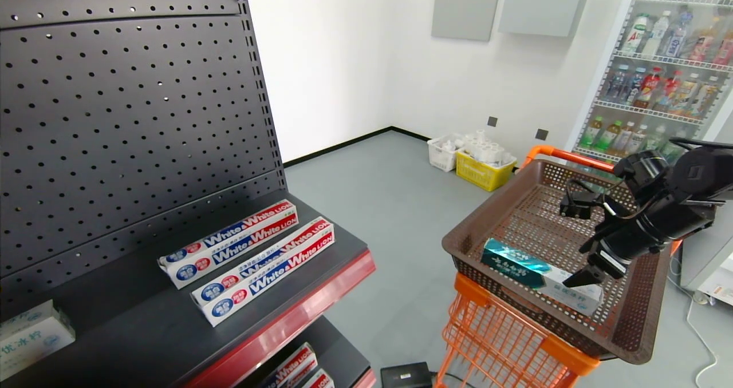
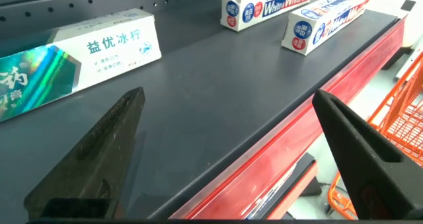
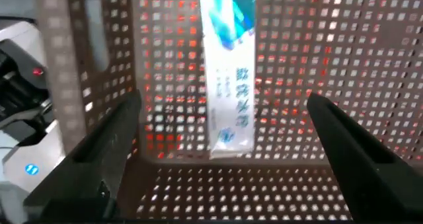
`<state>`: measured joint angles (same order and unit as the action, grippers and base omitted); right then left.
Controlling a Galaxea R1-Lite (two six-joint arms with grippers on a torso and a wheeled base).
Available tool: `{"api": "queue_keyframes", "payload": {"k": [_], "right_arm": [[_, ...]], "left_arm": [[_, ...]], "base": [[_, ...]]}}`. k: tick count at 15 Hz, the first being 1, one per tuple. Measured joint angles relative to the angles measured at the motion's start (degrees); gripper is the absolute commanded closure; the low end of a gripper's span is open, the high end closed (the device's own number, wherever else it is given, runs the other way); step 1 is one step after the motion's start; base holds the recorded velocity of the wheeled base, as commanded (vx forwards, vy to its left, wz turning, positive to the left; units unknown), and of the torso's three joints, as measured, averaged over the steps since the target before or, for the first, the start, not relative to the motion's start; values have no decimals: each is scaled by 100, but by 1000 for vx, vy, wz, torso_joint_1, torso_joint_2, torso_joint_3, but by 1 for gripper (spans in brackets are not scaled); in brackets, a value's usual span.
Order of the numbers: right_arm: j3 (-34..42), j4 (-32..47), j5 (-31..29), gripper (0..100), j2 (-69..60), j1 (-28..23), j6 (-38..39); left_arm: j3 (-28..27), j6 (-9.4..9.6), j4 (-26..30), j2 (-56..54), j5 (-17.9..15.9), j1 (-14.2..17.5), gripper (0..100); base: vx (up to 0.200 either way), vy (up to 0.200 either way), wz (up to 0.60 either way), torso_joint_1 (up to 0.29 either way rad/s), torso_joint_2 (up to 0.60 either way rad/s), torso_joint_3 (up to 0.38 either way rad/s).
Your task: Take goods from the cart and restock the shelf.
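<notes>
Left gripper [image 2: 228, 95]: jaws spread wide, nothing between them. It hangs over the front part of the shelf deck [image 1: 143, 319], a dark board with a red front edge.

Shelf stock: one teal and white box [image 2: 73, 55] lies flat at the near left end of the deck. Farther along, two long red, white and blue cartons lie side by side and parallel, both set roughly along the front edge. The rear carton [image 1: 229, 242] sits nearer the pegboard back panel [image 1: 131, 107]; the front carton [image 1: 263, 270] lies just beside it, nearer the edge. More cartons of the same kind [image 1: 292, 368] show on the lower deck.

Cart [image 1: 498, 342]: an orange wire frame to the right of the shelf, apart from it, carrying a brown perforated basket [image 1: 458, 245]. One teal toothpaste box [image 1: 538, 273] lies flat on the basket floor, near the side facing the robot.

Right gripper [image 3: 223, 102]: jaws parted, holding nothing. It is inside the basket, over the white end of the teal toothpaste box, with the box lying between the two fingers and apart from both. Contact with the box cannot be confirmed.

Background: a yellow crate [image 1: 484, 173] and a white crate [image 1: 444, 152] stand on the floor by the far wall. A drinks cooler [image 1: 658, 56] stands beyond the cart, with two grey wall cabinets [image 1: 467, 4] to its left.
</notes>
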<state>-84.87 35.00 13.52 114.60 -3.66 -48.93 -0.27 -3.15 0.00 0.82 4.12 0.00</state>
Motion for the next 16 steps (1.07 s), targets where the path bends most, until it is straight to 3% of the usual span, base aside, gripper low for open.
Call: {"api": "queue_keyframes", "payload": {"k": [16], "right_arm": [[-746,-196,-165,0,1119,425,279]], "left_arm": [[2,2,0,0,-2,0,0]], "base": [[0,0,0,0,0,0]]}}
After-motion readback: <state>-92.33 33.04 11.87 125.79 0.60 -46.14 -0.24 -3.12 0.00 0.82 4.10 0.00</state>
